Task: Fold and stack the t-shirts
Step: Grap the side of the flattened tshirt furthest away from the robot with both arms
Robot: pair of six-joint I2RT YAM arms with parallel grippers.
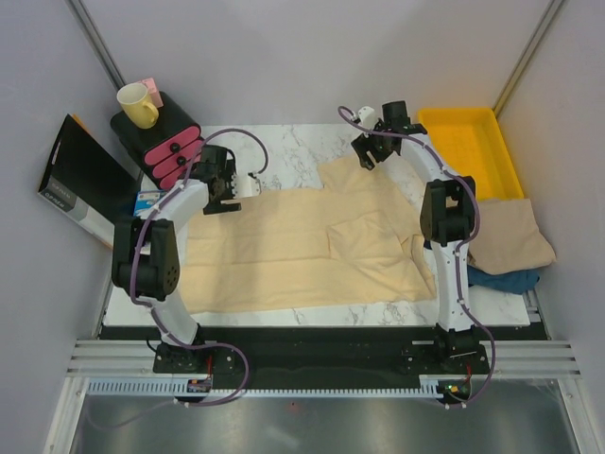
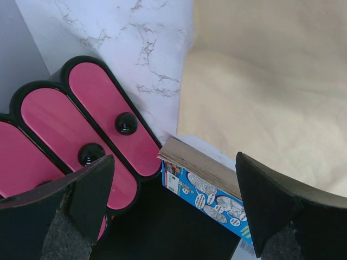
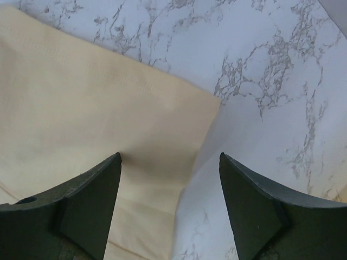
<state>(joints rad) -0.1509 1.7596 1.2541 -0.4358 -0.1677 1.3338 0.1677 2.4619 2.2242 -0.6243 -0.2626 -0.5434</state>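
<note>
Two cream t-shirts, one spread, one bundled

The spread t-shirt (image 1: 284,251) lies flat across the middle of the desk (image 1: 284,142), pale cream and unprinted. It is lightly creased, with a panel doubled over at its right half and one corner reaching the far side. The second t-shirt (image 1: 510,236), beige-tan, sits loosely folded at the desk's right edge.

No text can be read. Blue book (image 2: 209,197) just beside the pink drawer unit (image 2: 103,116): the cover has white bubbles with tiny print, illegible; barcode at its lower corner, digits too small. Black flat box (image 1: 83,175) at the left wall: white lettering along one edge, too blurred to read.
</note>
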